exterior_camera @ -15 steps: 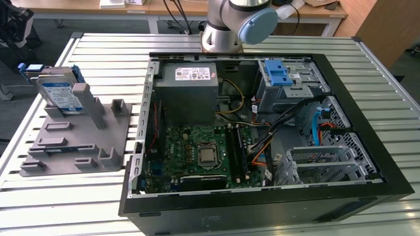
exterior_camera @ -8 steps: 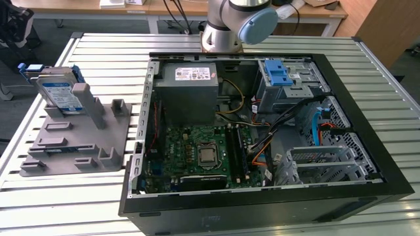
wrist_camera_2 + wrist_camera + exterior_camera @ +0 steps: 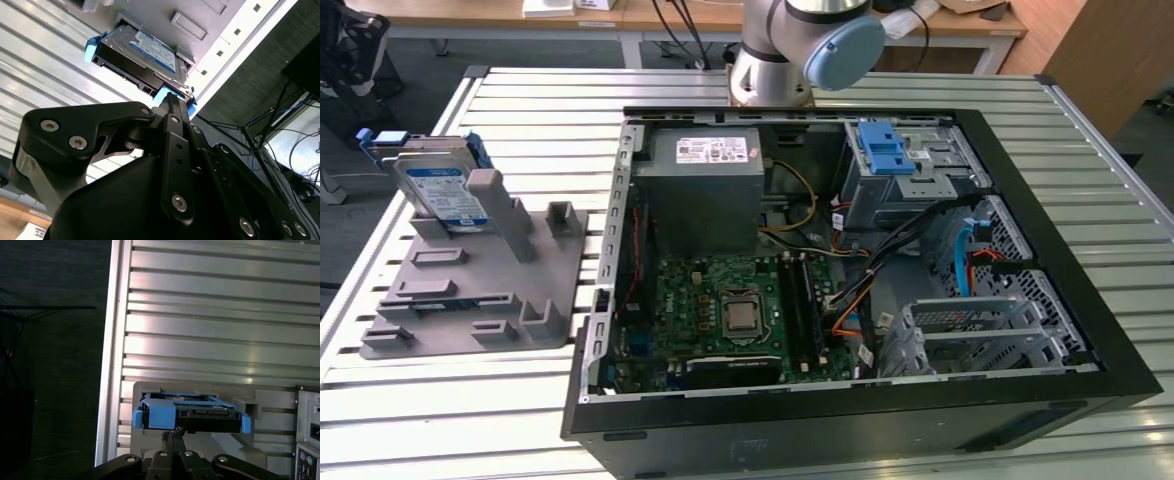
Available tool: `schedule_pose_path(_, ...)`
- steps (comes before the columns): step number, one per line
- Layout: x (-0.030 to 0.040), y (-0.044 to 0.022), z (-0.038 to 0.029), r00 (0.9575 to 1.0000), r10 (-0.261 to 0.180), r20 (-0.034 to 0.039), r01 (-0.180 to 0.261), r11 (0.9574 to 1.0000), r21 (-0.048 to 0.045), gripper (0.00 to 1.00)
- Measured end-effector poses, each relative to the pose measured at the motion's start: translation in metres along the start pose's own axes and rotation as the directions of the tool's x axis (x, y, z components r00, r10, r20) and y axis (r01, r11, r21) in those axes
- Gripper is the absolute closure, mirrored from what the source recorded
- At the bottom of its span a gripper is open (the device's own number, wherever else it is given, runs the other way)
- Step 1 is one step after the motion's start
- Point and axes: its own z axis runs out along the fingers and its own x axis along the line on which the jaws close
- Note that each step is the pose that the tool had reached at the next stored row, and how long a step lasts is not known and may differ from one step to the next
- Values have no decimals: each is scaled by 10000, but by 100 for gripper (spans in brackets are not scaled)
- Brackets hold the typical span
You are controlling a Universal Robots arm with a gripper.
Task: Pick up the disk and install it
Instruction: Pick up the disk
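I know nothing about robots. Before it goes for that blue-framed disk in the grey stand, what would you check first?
1. Disk in place: ok. The disk stands upright in the grey stand.
2. Gripper lined up: ok. In the first wrist view the gripper points at the disk's blue end.
3. Gripper open: not ok. It looks shut and holds nothing.
4. Computer case open: ok.
5. Free slot in the drive cage: cannot tell.
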Motion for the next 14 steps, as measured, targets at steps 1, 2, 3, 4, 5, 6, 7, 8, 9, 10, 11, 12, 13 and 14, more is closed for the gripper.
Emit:
schedule_pose_path(1, 0, 0, 0, 10000, -6, 0, 6, 10000, 0, 89)
schedule_pose_path(2, 0, 0, 0, 10000, -13, -1, 13, 10000, 0, 89)
schedule_pose_path(3, 0, 0, 0, 10000, -13, 0, 13, 10000, -1, 89)
schedule_pose_path(4, 0, 0, 0, 10000, -13, 0, 13, 10000, -1, 89)
schedule_pose_path(5, 0, 0, 0, 10000, -14, 0, 14, 10000, -1, 89)
schedule_pose_path(6, 0, 0, 0, 10000, -14, -1, 14, 10000, 0, 89)
schedule_pose_path(7, 0, 0, 0, 10000, -15, 0, 15, 10000, -1, 89)
schedule_pose_path(8, 0, 0, 0, 10000, -16, 0, 16, 10000, -1, 89)
schedule_pose_path(9, 0, 0, 0, 10000, -16, 0, 16, 10000, 0, 89)
schedule_pose_path(10, 0, 0, 0, 10000, -17, 0, 17, 10000, -1, 89)
schedule_pose_path(11, 0, 0, 0, 10000, -17, -1, 17, 10000, 0, 89)
schedule_pose_path(12, 0, 0, 0, 10000, -18, 0, 18, 10000, 0, 89)
schedule_pose_path(13, 0, 0, 0, 10000, -25, -1, 25, 10000, -1, 89)
schedule_pose_path(14, 0, 0, 0, 10000, -51, -2, 51, 10000, -1, 89)
